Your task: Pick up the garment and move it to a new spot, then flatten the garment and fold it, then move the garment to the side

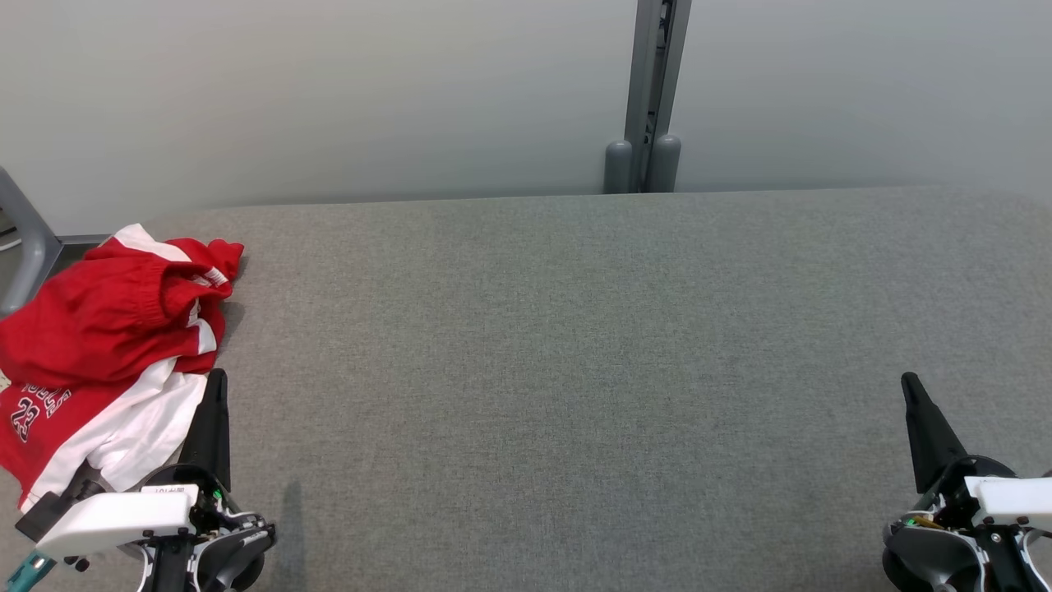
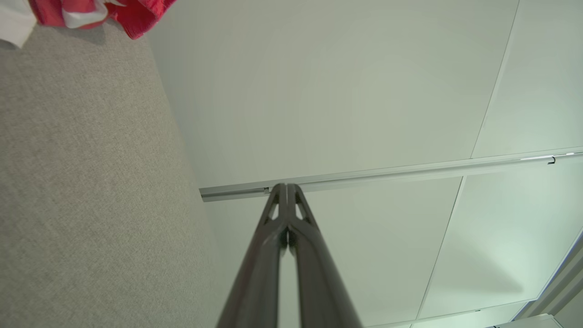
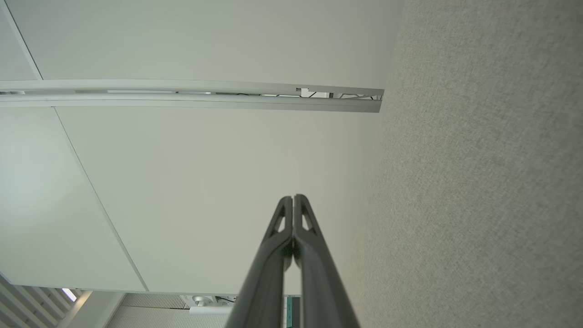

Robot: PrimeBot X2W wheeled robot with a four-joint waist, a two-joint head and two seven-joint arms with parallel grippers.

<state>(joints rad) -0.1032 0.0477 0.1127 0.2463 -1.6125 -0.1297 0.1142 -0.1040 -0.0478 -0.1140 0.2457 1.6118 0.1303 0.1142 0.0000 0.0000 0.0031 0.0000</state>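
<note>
Nearest the lens at the lower left sits the left claw [image 1: 217, 380], its two dark fingers pressed together with nothing between them, pointing away from the robot. Just beside it, on its left and reaching ahead of it, lies the garment [image 1: 115, 321]: a crumpled red and white heap at the counter's left edge, with white print on a red panel at its near end. Whether the white fold actually touches the finger I cannot tell. The heap's long axis runs roughly from the near-left edge away toward the wall, more or less in line with the fingers. So the pick looks like the left arm's job: a short shift leftward and down, once the fingers part.

Well apart, at the lower right, the right claw [image 1: 908, 382] is likewise closed on nothing, with a broad bare stretch between it and the cloth.

Grey woven fabric covers the counter [image 1: 575, 329], flat and probably grippy enough to drag at the cloth. A grey bar [image 1: 25, 238] stands off its left corner; behind is a pale panelled wall [image 1: 329, 82], with a grey post [image 1: 653, 82] right of centre.
</note>
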